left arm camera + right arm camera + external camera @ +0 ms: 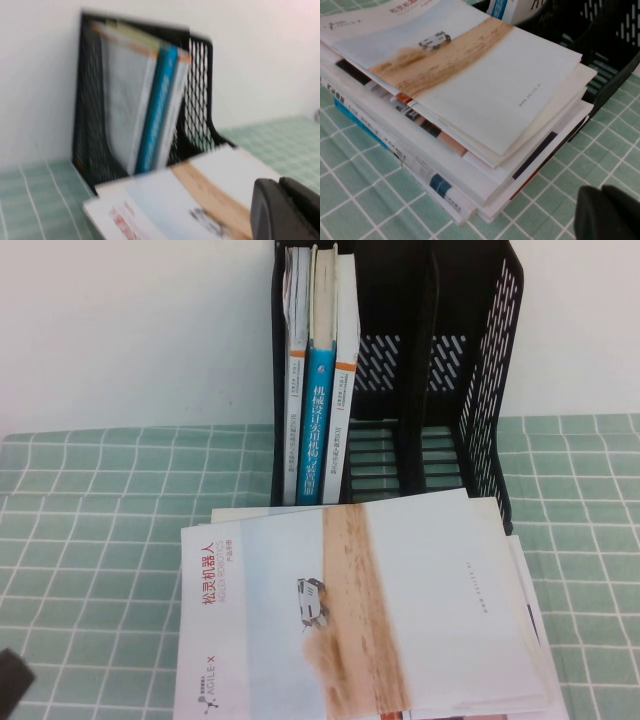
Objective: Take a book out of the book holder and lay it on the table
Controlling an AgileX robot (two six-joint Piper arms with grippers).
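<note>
**Book lying flat on a stack in front of the rack; both grippers clear of it**

Where the high view's lower centre shows a pile of printed matter, the book (370, 610) lies flat on top of it, cover up, with its tan stripe running across the cover, the small white vehicle beside the stripe and the red title at its left edge. The right wrist view shows the same book (470, 65) as the top item of a stack of books (445, 165), their edges stepped out beneath it, the whole stack resting on the table (90, 530).

Just behind the stack, in the upper centre of the high view, stands the book holder (495, 370). Its left compartment holds three upright volumes: a blue-spined book (318, 390) between two white books with orange bands (345, 390). The middle and right compartments show only bare slotted walls and floor.

Of the left gripper (285, 210), only a dark body shows at the lower right of the left wrist view, near the book's edge; whether its fingers are apart or closed cannot be told. The right gripper (607, 212) likewise appears as a dark mass at the lower right of the right wrist view, over the checked cloth beside the stack; its opening cannot be told either. Nothing is seen held by either one.
</note>
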